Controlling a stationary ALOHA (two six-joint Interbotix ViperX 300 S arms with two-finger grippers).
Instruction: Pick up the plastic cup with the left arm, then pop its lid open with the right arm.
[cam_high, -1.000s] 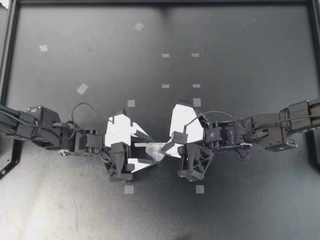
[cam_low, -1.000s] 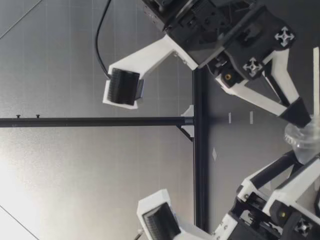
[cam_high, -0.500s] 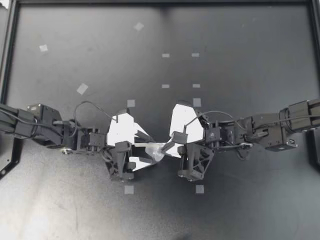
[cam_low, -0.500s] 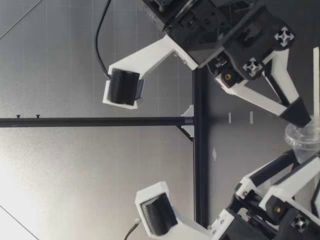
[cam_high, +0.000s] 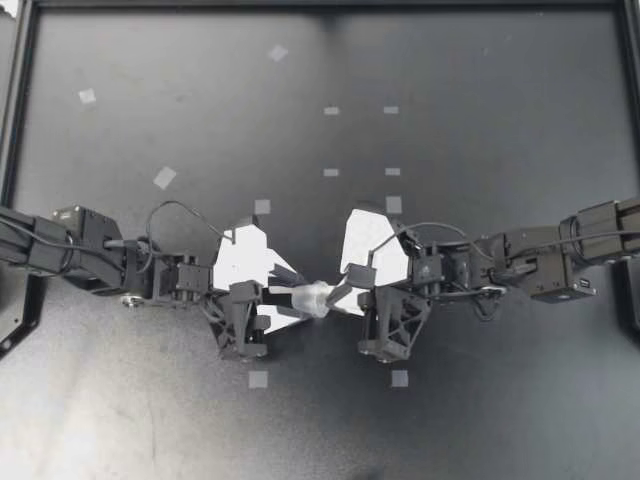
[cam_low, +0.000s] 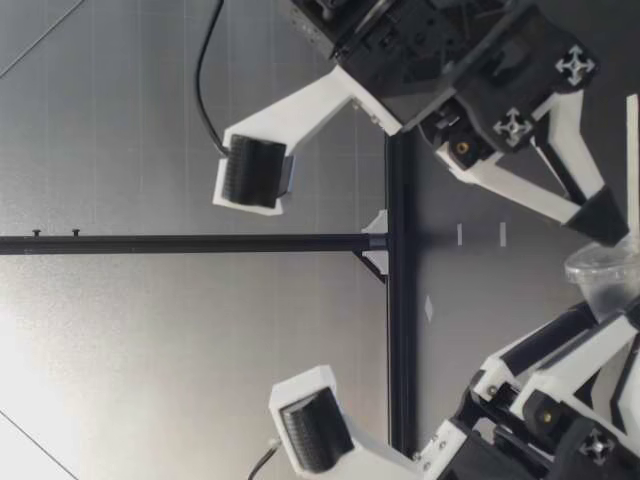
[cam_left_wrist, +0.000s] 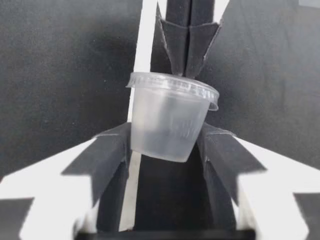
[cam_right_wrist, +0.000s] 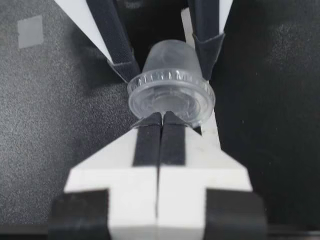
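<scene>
Plastic cup (cam_high: 310, 298), clear, small, with a clear lid (cam_right_wrist: 170, 100) on it, sits mid-desk between the two tools, well toward the near side of the dark desk (cam_high: 480, 120). Left tool (cam_high: 290, 297) grips the cup body: in the left wrist view both dark fingers (cam_left_wrist: 112, 150) press the cup (cam_left_wrist: 167, 125) from opposite sides, set as wide as the cup's lower half. Cup is tilted, lid end pointing at the right tool (cam_high: 338, 292), base end toward the left tool. Right tool is narrow, its fingers (cam_right_wrist: 147, 145) closed flat against each other, with the tips meeting right at the lid's rim. Cannot tell whether the rim is actually pinched between the tips or only touched. In the low view the cup (cam_low: 605, 285) shows between the two tools, low over the desk, lid side raised. Cannot tell there whether the base touches the desk. Both arms come in from their own sides and nearly meet at the cup. Small white tape squares lie on the desk, one just near of the left tool (cam_high: 258, 379), one just near of the right tool (cam_high: 399, 378), and others farther back (cam_high: 331, 172). Black frame rail (cam_high: 12, 150) runs along the desk edge.
</scene>
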